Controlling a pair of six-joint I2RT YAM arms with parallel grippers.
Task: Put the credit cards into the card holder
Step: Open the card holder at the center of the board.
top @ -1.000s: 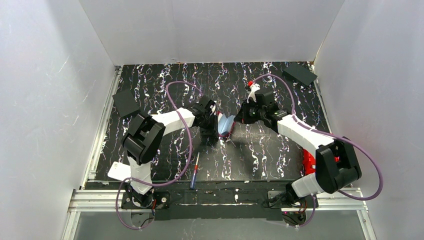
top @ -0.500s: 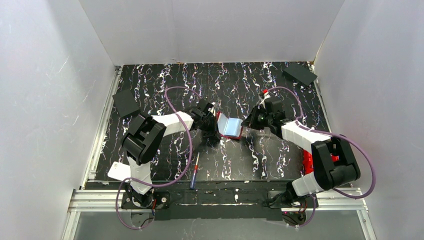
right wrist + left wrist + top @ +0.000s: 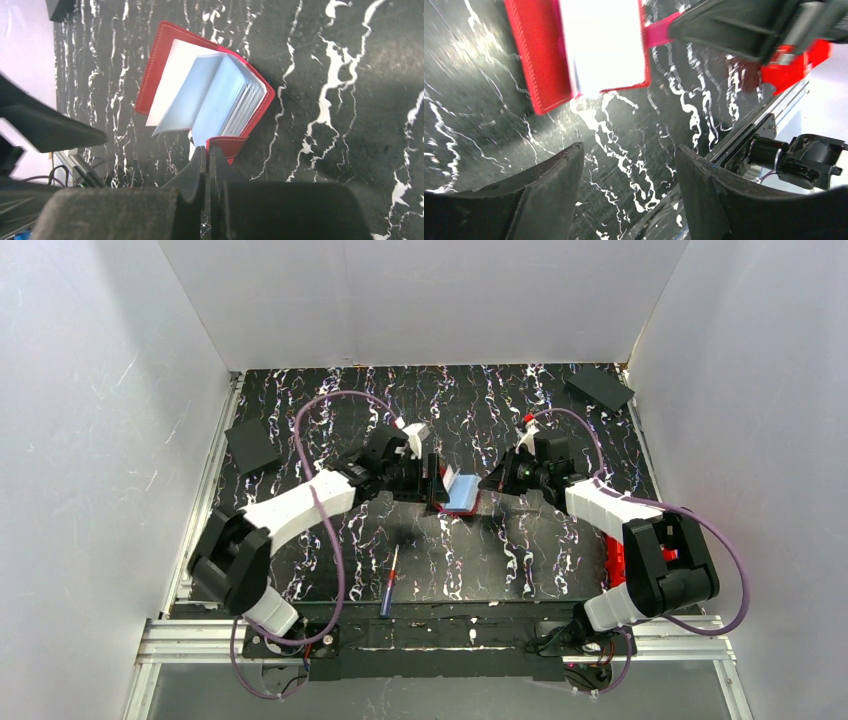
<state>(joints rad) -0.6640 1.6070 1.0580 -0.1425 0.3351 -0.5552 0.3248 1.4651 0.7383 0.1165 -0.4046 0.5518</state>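
The red card holder (image 3: 463,492) lies open mid-table, its grey-blue pockets (image 3: 220,97) fanned upward. My right gripper (image 3: 490,483) is shut on the holder's red flap (image 3: 229,146) at its right edge; in the right wrist view the gripper (image 3: 207,150) has its fingers pressed together on the flap. My left gripper (image 3: 432,480) is open and empty just left of the holder; in the left wrist view the gripper (image 3: 629,150) hovers over bare table with the holder (image 3: 536,65) beyond it. I see no loose credit card.
Black flat squares lie at the left edge (image 3: 250,446) and the far right corner (image 3: 600,388). A thin blue-and-red tool (image 3: 388,583) lies near the front edge. A red bin (image 3: 617,565) sits behind my right arm's base, and also shows in the left wrist view (image 3: 796,65).
The holder went from nearly folded to open. My right gripper drew back to the right holding the flap. My left arm lifted and turned its wrist, staying left of the holder.
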